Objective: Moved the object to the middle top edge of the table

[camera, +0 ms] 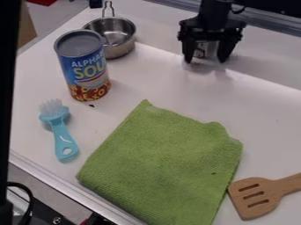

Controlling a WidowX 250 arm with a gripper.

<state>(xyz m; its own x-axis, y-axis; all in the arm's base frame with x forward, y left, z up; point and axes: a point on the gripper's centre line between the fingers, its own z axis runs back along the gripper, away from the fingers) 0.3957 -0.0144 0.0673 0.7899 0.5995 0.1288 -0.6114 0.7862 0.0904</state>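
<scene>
The gripper (205, 58) hangs low over the table near the middle of its top edge, right of centre. Its two fingers stand apart, one on each side of a small pale, greyish object (201, 51) with dark markings. This object is partly hidden by the gripper, and its full shape cannot be made out. The white table (153, 79) runs beneath both, with its far edge behind the arm.
A soup can (91, 72) stands upright at the left, before a metal pot (120, 37). A blue brush (60, 132) lies near the left edge. A green cloth (167, 158) covers the lower middle, with a wooden spatula (255, 197) beside its lower right side.
</scene>
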